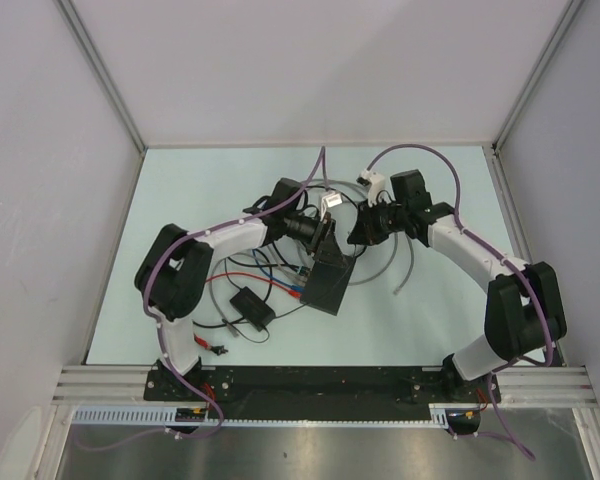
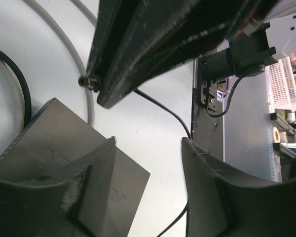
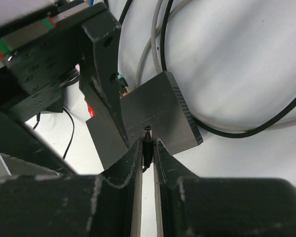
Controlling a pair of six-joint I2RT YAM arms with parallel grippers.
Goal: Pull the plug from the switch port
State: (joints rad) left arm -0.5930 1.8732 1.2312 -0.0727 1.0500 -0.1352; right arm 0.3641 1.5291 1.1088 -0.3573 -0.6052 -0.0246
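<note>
On the pale table point(image 1: 430, 310), walled by white panels point(image 1: 310, 70), the dark grey switch point(image 1: 330, 283) lies central among cables point(image 3: 266, 126). Left gripper point(image 2: 148, 187) gapes wide over it. The right gripper point(image 3: 147, 146) pinches the black plug point(image 3: 147, 133) close against it.

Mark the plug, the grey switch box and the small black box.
plug point(image 3: 147, 138): right wrist view, its black barrel.
grey switch box point(image 3: 158, 116): right wrist view, its top face.
small black box point(image 1: 252, 304): top external view, its top.

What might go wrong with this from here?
The right gripper pinches the plug only at its fingertips, so it may slip off. The left gripper is open, not clamping the switch box, so the box might drag along. The looped grey cable could snag.
</note>
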